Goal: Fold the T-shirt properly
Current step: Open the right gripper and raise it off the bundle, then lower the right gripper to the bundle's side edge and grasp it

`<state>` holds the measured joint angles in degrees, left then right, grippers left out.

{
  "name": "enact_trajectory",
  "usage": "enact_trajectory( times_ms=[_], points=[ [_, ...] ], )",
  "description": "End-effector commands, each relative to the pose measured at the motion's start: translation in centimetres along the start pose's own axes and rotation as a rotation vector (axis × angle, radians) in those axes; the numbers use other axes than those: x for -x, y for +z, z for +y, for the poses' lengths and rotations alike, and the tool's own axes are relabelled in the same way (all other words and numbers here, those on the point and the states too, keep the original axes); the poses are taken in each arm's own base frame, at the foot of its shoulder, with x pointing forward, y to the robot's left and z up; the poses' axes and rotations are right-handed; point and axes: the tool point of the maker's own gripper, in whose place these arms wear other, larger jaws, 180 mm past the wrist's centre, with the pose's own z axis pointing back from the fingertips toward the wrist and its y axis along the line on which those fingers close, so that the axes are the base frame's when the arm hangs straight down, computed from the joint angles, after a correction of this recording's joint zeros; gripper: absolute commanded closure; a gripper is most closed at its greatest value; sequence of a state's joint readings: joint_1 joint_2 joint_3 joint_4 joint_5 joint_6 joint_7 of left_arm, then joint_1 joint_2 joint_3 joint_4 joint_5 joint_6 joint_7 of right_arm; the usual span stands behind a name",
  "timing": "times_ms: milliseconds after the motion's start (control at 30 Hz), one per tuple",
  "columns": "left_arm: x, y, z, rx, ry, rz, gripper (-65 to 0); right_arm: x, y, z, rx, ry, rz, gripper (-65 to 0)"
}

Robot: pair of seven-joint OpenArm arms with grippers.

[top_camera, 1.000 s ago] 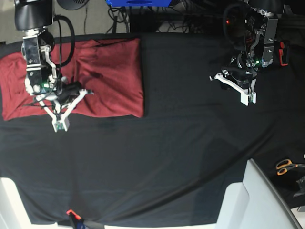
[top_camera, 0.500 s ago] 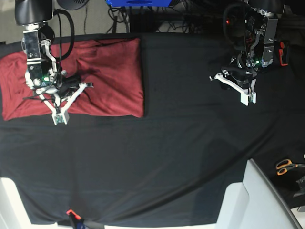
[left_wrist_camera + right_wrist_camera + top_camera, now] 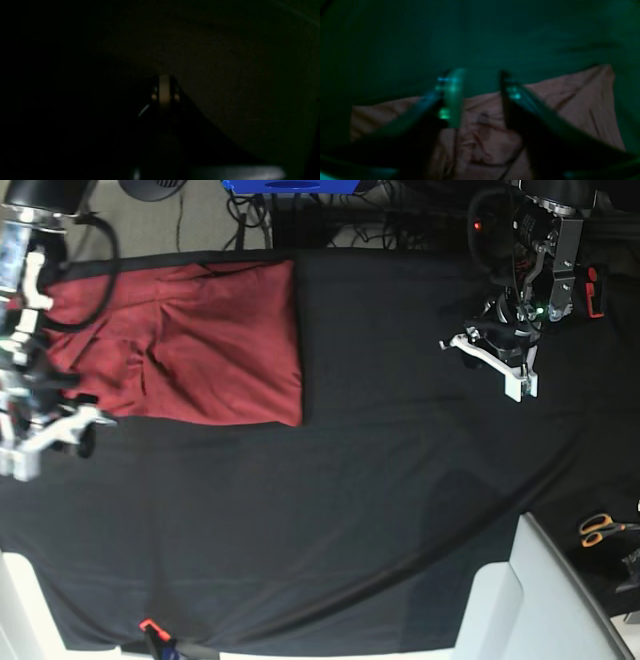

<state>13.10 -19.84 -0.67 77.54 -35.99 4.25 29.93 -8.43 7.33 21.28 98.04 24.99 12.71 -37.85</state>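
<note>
— Any writing we can read?
— None. Our T-shirt (image 3: 190, 345) lies folded at the black tablecloth's (image 3: 350, 500) far left.
— Grippers?
— Our right gripper (image 3: 478, 97) hovers spread over the shirt's edge; our left gripper (image 3: 522, 385) hangs closed, empty.

One T-shirt (image 3: 200, 345), one black tablecloth (image 3: 350, 510), one scissors (image 3: 603, 529), two end effectors: left (image 3: 520, 385), right (image 3: 20, 465).

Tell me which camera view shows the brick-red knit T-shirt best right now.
Base view: the brick-red knit T-shirt lies folded on the black tablecloth, mostly visible, its left end hidden behind our right arm. The right wrist view gives only a dim, blurred patch. The left wrist view shows none.
</note>
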Motion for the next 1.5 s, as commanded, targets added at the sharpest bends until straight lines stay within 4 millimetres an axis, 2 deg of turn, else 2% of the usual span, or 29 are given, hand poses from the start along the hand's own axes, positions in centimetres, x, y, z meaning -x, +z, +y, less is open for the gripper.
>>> enact_trajectory(
  times_ms=[0,67,100,200,333,467,533,700,800,900,1033,1233,1333,1467],
  points=[
    [0.3,0.2,0.6,-0.019,-0.009,0.021,0.0,-1.8,0.3,-1.0,-0.023,-0.007,-0.043,-38.4],
    [0.3,0.2,0.6,-0.018,-0.010,0.020,0.0,-2.0,0.7,-3.8,-0.047,-0.047,-0.023,-50.1],
    [0.3,0.2,0.6,-0.018,-0.010,0.020,0.0,-1.7,0.8,-5.3,-0.063,-0.073,-0.006,-53.7],
    [0.3,0.1,0.6,-0.019,-0.009,0.020,0.0,-0.3,0.8,-9.8,-0.090,-0.135,0.040,-53.9],
    [0.3,0.1,0.4,-0.014,-0.014,0.021,0.0,3.3,0.1,-15.1,-0.079,-0.288,0.135,-53.6],
    [0.5,0.2,0.3,-0.012,-0.016,0.024,0.0,6.5,-0.2,-17.6,-0.065,-0.435,0.227,-54.0],
    [0.6,0.2,0.4,-0.013,-0.015,0.024,0.0,7.4,0.0,-18.2,-0.057,-0.466,0.252,-54.2],
    [0.9,0.2,0.6,-0.018,-0.012,0.031,0.0,6.6,0.6,-19.7,-0.025,-0.456,0.221,-54.3],
    [1.3,0.5,0.9,-0.022,-0.012,0.037,0.0,6.9,0.8,-20.4,-0.008,-0.473,0.216,-54.2],
    [1.4,0.5,0.9,-0.024,-0.013,0.039,0.0,6.8,1.6,-22.4,0.041,-0.483,0.171,-54.3],
    [1.6,0.4,1.0,-0.025,-0.013,0.043,0.0,7.1,2.0,-23.5,0.069,-0.493,0.153,-54.3],
    [1.5,0.5,-0.2,0.040,-0.050,0.043,0.0,10.1,1.8,-22.8,0.071,-0.509,0.235,-54.3],
    [1.6,0.5,-0.6,0.063,-0.061,0.043,0.0,11.9,0.6,-20.8,0.050,-0.480,0.276,-54.0],
    [1.7,0.4,-0.6,0.066,-0.062,0.046,0.0,13.3,0.0,-19.2,0.024,-0.465,0.320,-53.7]
  ],
)
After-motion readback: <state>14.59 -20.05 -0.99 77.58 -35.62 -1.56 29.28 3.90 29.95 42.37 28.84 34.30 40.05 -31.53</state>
